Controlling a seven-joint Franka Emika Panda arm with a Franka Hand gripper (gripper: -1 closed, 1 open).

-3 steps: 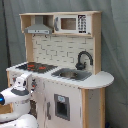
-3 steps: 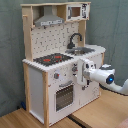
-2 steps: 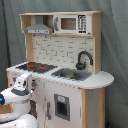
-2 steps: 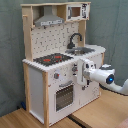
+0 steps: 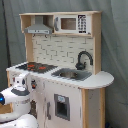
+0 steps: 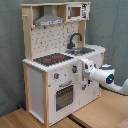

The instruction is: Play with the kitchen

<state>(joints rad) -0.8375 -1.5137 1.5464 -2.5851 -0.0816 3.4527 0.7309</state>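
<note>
The kitchen (image 5: 67, 97) (image 6: 42, 87) is a tall white and light-wood toy unit seen in both exterior views. It has a black-red hob (image 5: 35, 66) (image 6: 52, 59), a black tap (image 5: 83, 58) (image 6: 75, 38), a steel sink (image 5: 70, 74) (image 6: 83, 50), a grey hood (image 5: 39, 30) (image 6: 49, 21) and an oven door (image 6: 63, 96). My gripper (image 5: 31, 84) (image 6: 76, 69) is at the front panel just below the counter, level with the knobs (image 6: 56, 76). The white arm reaches in from the first exterior view's lower left and the second exterior view's right.
A toy microwave (image 5: 70, 23) (image 6: 75, 11) sits in the top shelf. A grey curtain (image 5: 115, 45) hangs behind the unit. The unit stands on a wooden surface (image 6: 100, 112) with a seam running across it.
</note>
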